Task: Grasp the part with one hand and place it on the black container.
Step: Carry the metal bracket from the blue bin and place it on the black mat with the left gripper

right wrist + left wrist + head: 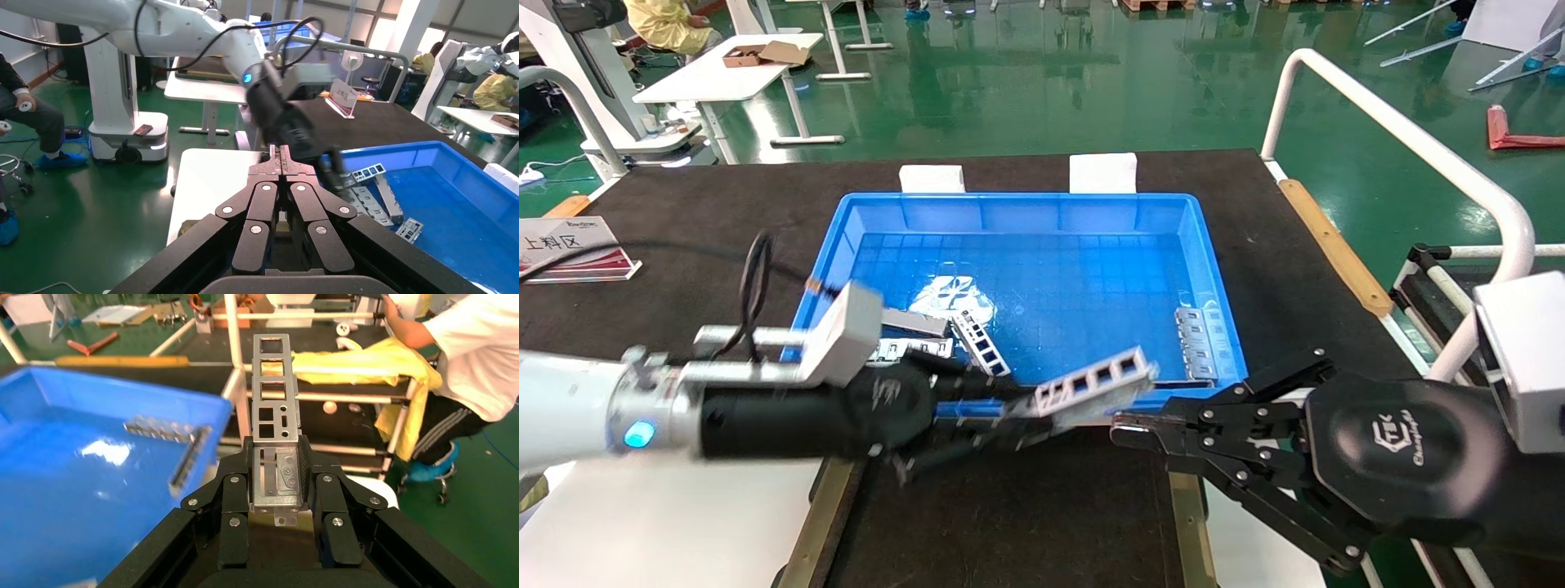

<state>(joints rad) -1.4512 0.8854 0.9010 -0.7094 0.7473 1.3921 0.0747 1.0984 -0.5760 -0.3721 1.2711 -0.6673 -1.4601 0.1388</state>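
Silver part between left jaws

Blue crate holding loose metal brackets on a black mat

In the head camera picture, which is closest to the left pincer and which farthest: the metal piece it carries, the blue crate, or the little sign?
1. The part: gripped in the left pincer.
2. The blue crate: just behind.
3. The sign: far left table edge.

Black-matted table bearing a blue crate at centre; sign near its left edge.
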